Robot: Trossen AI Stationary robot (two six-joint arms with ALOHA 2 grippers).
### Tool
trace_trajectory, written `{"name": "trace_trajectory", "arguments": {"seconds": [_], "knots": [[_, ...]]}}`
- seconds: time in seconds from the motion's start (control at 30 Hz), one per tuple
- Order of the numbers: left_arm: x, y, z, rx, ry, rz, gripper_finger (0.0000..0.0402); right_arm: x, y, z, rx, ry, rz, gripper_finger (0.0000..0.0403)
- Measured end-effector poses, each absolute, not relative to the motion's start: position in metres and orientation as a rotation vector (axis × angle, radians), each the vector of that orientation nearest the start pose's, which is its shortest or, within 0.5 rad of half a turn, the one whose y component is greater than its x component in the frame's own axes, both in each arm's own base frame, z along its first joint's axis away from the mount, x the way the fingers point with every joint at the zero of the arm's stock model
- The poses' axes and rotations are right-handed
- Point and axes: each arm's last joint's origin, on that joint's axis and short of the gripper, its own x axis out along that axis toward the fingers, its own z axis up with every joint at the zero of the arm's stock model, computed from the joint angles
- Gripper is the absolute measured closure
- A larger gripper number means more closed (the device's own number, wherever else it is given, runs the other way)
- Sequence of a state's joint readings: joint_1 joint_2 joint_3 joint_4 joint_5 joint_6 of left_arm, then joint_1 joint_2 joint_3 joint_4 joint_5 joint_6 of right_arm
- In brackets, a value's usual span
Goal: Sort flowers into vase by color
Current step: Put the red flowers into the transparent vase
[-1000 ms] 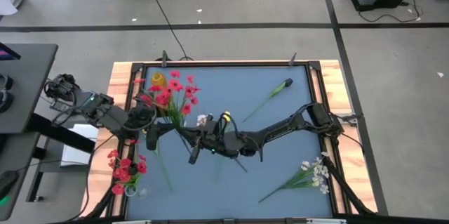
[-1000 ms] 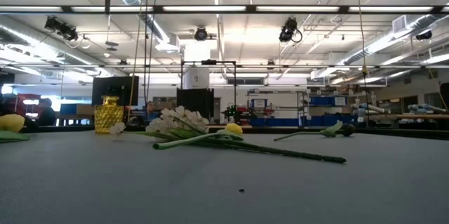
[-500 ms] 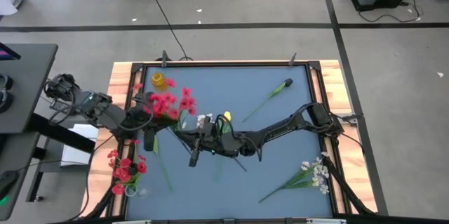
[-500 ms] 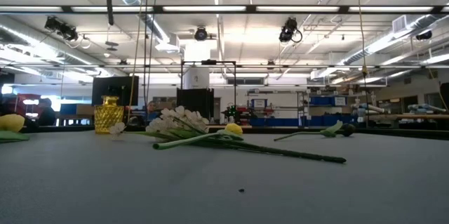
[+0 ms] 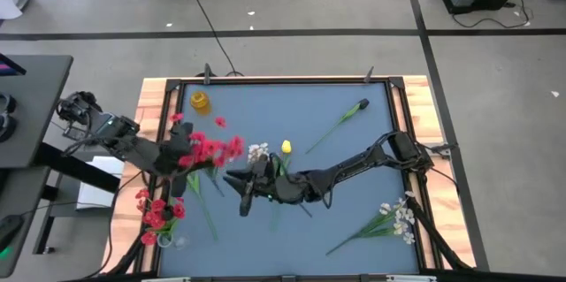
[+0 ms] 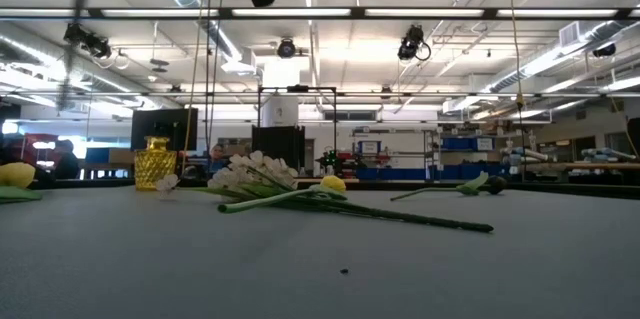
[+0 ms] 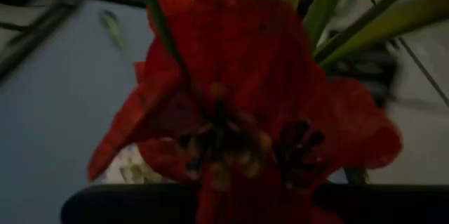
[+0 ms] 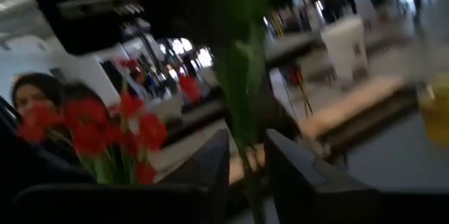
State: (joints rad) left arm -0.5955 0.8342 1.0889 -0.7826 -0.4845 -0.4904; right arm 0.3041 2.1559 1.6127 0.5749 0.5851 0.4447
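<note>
My left gripper (image 5: 183,160) is shut on a red flower sprig (image 5: 209,148) held above the table's left part. Its blossoms (image 7: 238,112) fill the left wrist view. The sprig's green stem (image 8: 242,104) runs on to my right gripper (image 5: 233,181). That gripper is open, with one finger on either side of the stem. A yellow vase (image 5: 200,101) stands at the far left. A vase with more red flowers (image 5: 157,216) stands at the near left. White and yellow flowers (image 5: 270,150) lie mid-table, white ones (image 5: 395,219) near right. My left gripper holds the red sprig on its stem close below the blossoms (image 5: 194,159), coming level from the table's left side. The blossoms hide the fingers in the left wrist view. The sprig is lifted clear and lies tipped over, its blossoms toward the table's middle.
A green sprig with a dark bud (image 5: 343,120) lies at the far right. The low view shows the white and yellow flowers (image 6: 300,191) lying flat and the yellow vase (image 6: 155,162) behind them. Wooden borders (image 5: 152,105) edge the blue mat. A person (image 8: 31,94) shows beyond the table.
The red sprig has tipped over. Its blossoms have swung from beside the yellow vase toward the near edge and now lie lower, between the two grippers. My left gripper has turned with the sprig. My right arm has stayed almost where it was.
</note>
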Motion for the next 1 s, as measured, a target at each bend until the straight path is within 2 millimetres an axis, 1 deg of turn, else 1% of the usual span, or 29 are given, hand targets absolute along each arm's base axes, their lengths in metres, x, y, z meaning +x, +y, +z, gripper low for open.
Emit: {"name": "trace_trajectory", "arguments": {"seconds": [0.1,0.17,0.3,0.37,0.43,0.53,0.6,0.7,0.87,1.0], "knots": [[0.118,-0.075,0.371,-0.104,0.513,-0.159,0.0397,0.480,0.136,0.243,0.507,-0.015,-0.263,0.0278],[0.111,-0.076,0.373,-0.045,0.504,-0.235,0.0397,0.480,0.136,0.239,0.504,0.025,-0.248,0.0271],[0.103,-0.074,0.375,0.066,0.469,-0.309,0.0394,0.482,0.130,0.236,0.497,0.068,-0.210,0.0269],[0.099,-0.074,0.376,0.072,0.466,-0.333,0.0391,0.484,0.124,0.235,0.509,0.089,-0.188,0.0269],[0.095,-0.073,0.377,0.051,0.467,-0.394,0.0390,0.486,0.116,0.232,0.538,0.115,-0.184,0.0269],[0.086,-0.071,0.385,0.020,0.473,-0.522,0.0392,0.489,0.104,0.230,0.642,0.138,-0.160,0.0269],[0.079,-0.068,0.392,0.004,0.471,-0.571,0.0392,0.491,0.097,0.230,0.688,0.152,-0.132,0.0270],[0.067,-0.059,0.404,0.013,0.451,-0.589,0.0392,0.492,0.088,0.227,0.715,0.183,-0.136,0.0270],[0.048,-0.040,0.420,0.075,0.415,-0.609,0.0392,0.494,0.075,0.227,0.750,0.155,-0.202,0.0270],[0.032,-0.030,0.431,0.048,0.367,-0.711,0.0391,0.495,0.070,0.227,0.823,0.138,-0.235,0.0270]]}}
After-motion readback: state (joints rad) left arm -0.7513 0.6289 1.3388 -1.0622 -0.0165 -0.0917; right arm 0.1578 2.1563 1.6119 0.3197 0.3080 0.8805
